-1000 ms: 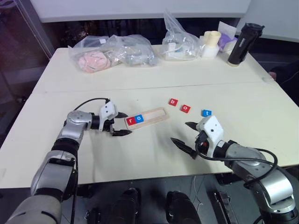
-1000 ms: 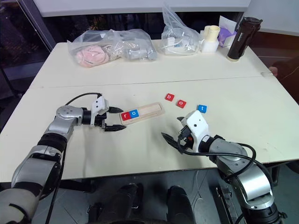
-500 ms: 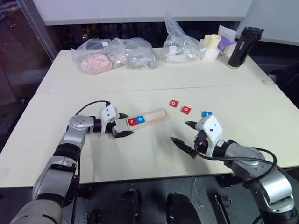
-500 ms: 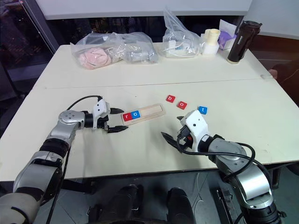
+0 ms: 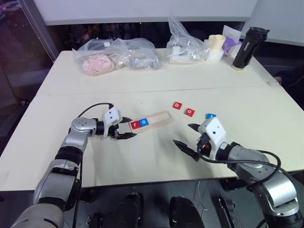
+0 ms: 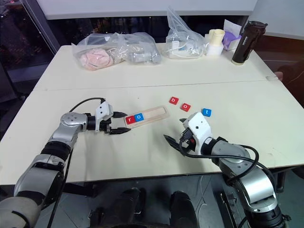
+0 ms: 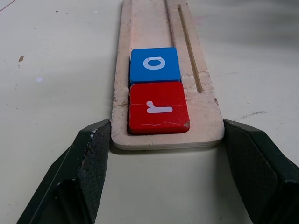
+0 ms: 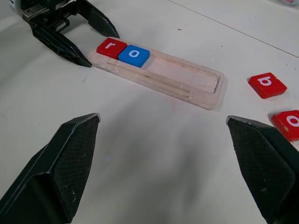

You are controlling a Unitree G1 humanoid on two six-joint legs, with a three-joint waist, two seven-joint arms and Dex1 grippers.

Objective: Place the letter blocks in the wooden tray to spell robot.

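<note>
Wooden tray holding red "r", blue "o"

I see the wooden tray near the table's middle, with the r block and o block side by side in its left end. Right of the tray, three loose blocks lie in a row. Bags and a bottle line the far edge.
</note>
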